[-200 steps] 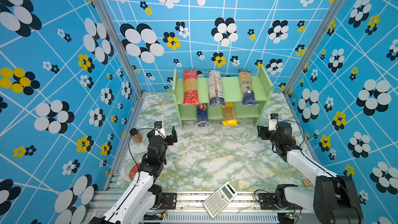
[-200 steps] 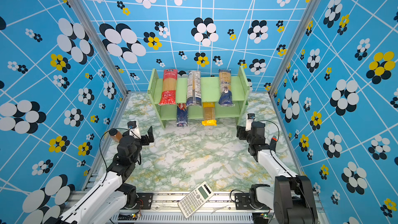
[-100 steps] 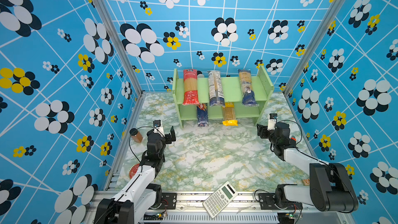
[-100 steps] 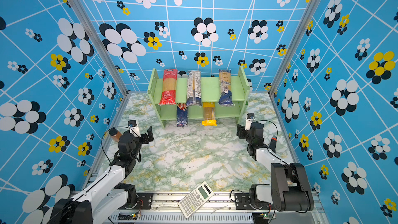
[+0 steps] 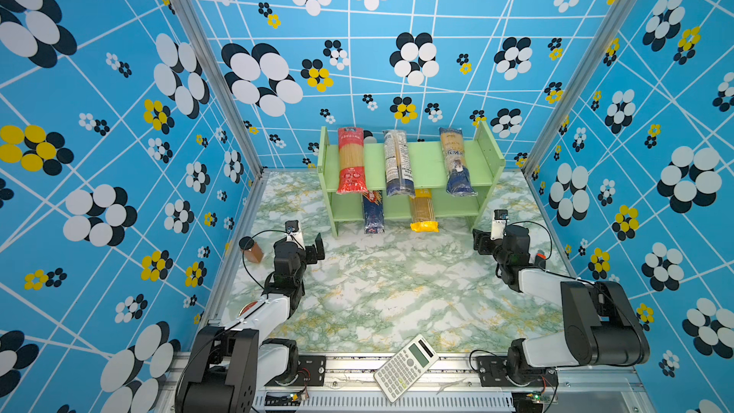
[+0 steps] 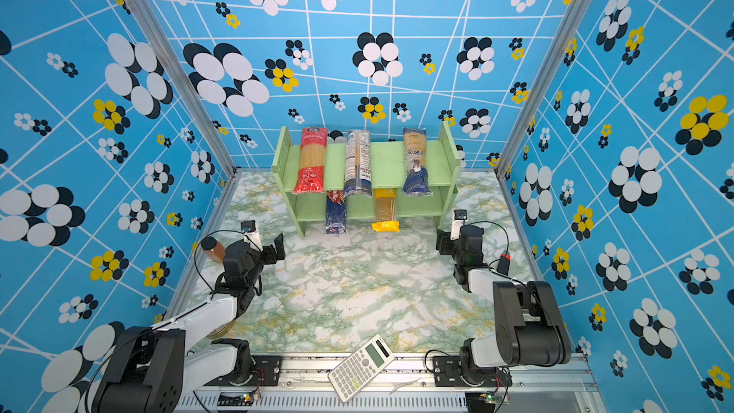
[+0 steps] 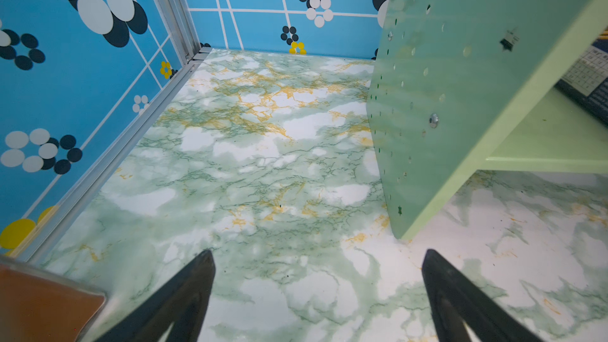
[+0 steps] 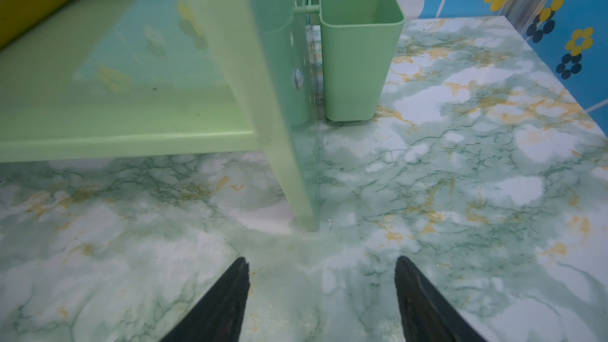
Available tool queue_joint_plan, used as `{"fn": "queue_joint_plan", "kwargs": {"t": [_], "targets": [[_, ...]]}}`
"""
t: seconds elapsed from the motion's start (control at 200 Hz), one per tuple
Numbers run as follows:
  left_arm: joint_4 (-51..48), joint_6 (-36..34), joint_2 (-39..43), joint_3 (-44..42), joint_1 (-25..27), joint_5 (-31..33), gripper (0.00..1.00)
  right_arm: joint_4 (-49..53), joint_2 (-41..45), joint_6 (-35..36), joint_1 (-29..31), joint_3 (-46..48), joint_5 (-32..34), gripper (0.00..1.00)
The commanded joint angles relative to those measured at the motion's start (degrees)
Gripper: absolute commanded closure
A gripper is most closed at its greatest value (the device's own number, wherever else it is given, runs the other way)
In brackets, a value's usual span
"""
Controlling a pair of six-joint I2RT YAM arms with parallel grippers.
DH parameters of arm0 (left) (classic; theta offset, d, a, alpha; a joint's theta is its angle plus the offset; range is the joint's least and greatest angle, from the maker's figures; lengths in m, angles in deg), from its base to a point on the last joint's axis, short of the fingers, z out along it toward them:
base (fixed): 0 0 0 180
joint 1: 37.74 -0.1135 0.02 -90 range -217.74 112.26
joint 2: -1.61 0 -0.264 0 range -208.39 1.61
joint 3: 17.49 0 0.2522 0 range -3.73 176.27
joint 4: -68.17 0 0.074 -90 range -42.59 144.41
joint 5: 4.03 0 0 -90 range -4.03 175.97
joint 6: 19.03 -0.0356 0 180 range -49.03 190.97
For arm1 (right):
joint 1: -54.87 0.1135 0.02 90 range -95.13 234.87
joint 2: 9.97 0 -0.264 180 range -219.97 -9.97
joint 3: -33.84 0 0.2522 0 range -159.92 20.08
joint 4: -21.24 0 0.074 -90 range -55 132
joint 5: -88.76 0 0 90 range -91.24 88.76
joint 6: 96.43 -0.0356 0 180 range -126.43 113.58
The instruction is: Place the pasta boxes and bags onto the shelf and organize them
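Your left tool (image 7: 317, 253) is spread wide with nothing between its fingers, only bare table (image 5: 397, 284) below. Your right tool (image 8: 320, 258) stands partly spread and is empty too.

The shelf (image 5: 427, 164) stands ahead of both tools, and neither touches it. From the left tool, the front foot of one side panel is ahead and off toward the right tool's side. From the right tool, the front foot of the other panel is straight ahead, near the fingertips.

All five packs lie on the shelf, front to back, with their near ends pointing toward the tools.
- **Top tier:** The red bag (image 5: 351, 160) is at the left tool's end. The clear bag (image 5: 397, 162) is in the middle. The navy-ended bag (image 5: 456, 160) is at the right tool's end. They are well apart, and each overhangs the front edge.
- **Lower tier:** The blue box (image 5: 372, 212) and the yellow bag (image 5: 423, 210) lie apart from each other. Both stick out past the front edge toward you. You cannot tell whether their ends reach the table.

A green cup (image 8: 355, 50) hangs on the outside of the panel, beyond the right tool. A brown jar (image 5: 252, 250) stands just beside the left tool on its outer side, by the wall. The calculator (image 5: 407, 367) lies well behind both tools, on the rail between the arm bases.
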Motion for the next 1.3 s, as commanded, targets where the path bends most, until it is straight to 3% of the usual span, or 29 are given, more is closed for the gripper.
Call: {"fn": "queue_joint_plan", "kwargs": {"t": [0.0, 0.455, 1.294], "targets": [[3.72, 0.37, -1.35, -0.19, -0.72, -1.40, 0.01, -2.45, -1.62, 1.14, -0.64, -1.72, 1.09, 0.28], [5.29, 0.81, -5.75, 1.80, -1.51, -2.13, 0.01, -4.69, -2.83, 0.88, -0.93, -1.13, 1.25, 0.28], [6.25, -0.16, -5.80, 1.50, -1.68, -1.42, 0.01, -16.38, -4.62, -0.51, -0.93, 4.59, 4.53, 0.27]]}}
